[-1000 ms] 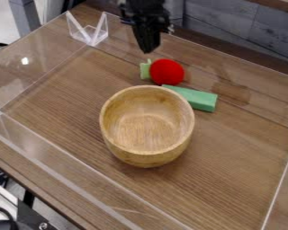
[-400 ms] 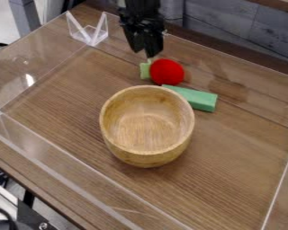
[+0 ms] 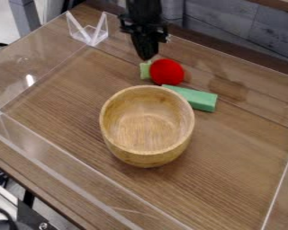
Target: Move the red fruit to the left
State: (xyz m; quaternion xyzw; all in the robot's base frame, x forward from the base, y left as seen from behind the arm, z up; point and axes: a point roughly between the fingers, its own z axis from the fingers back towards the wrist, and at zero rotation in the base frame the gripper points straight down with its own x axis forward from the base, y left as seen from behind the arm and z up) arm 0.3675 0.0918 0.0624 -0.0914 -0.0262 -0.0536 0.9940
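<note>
The black gripper [image 3: 148,45] points down from above, its jaws apart. Just below them lies the round red toy fruit [image 3: 167,72], the wooden bowl [image 3: 147,126] in front of it.

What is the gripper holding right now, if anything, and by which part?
Nothing is held: the gripper is above and behind the red fruit, which rests on the table.

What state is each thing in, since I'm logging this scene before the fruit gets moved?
Gripper: just behind the fruit, pointing down; opening unclear.
Red fruit: on the table, not lifted.
Bowl: upright, nothing in it.
Green block: lying flat behind the bowl.
</note>
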